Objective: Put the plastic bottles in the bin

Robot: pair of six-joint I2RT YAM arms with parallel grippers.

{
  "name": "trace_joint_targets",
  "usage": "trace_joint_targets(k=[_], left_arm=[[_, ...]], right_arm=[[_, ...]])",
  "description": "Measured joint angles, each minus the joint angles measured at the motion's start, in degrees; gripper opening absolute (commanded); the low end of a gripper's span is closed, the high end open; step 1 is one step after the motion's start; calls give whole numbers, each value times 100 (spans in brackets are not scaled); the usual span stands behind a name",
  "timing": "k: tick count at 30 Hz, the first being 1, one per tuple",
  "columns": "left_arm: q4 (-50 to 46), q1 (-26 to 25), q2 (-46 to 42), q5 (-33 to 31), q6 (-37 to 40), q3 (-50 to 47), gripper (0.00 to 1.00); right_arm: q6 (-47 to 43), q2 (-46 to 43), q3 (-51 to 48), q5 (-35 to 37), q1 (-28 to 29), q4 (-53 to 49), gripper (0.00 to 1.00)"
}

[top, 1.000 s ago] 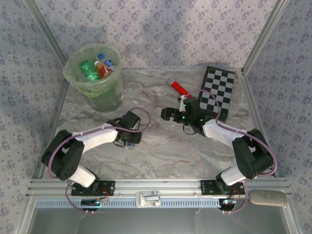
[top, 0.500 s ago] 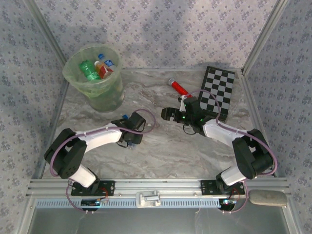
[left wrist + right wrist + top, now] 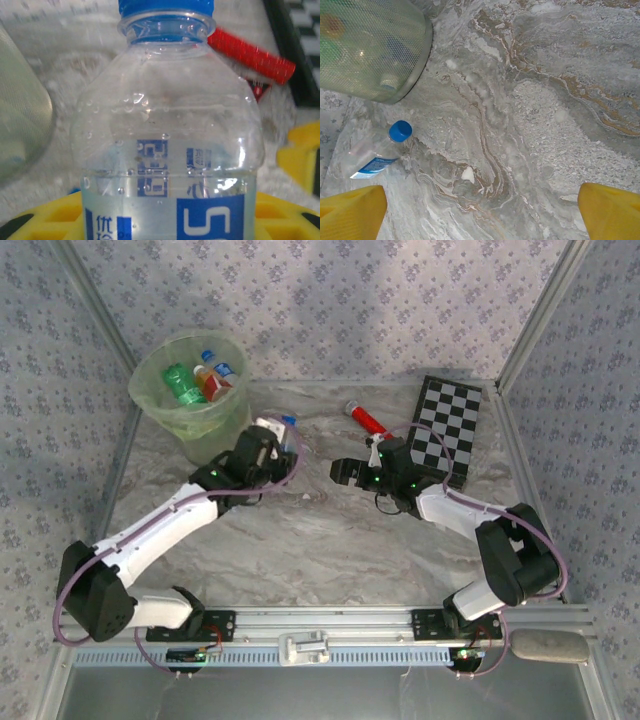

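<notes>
Where the left tool point(image 3: 266, 440) stands: at the end of an outstretched arm, over the worktop point(image 3: 330, 550), just beside the bin.
Grip: jaws drawn in on a clear plastic bottle with a blue cap and blue label point(image 3: 167, 130), yellow pads either side of its lower body.
Bottle axis: in line with the tool, cap leading away from the wrist.
Bin: the large translucent pale-green plastic bucket point(image 3: 205, 438) lies close on this tool's left; its wall fills the left edge of the wrist view, and the open mouth is up and further left.
Coming move, as I judge it: swing left and rise over the rim, since the cap now points past the bin, not into it.
Contents: several bottles point(image 3: 196, 380) lie inside.
Right tool point(image 3: 343, 472): farther off, jaws wide apart, holding nothing.
</notes>
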Motion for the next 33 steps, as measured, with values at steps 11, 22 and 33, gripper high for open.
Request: trace_joint_targets(k=[11,22,33], left_arm=[[0,1375,192,522,750,1849,50],[-616,2702,1156,955,999,3541,51],[-667,2999,2514,1816,-605,4607,51]], right_arm=[[26,-103,0,20,0,-11,100],[28,-293,-76,68,-11,-57,100],[-55,-588,-107,173,-11,-240,100]])
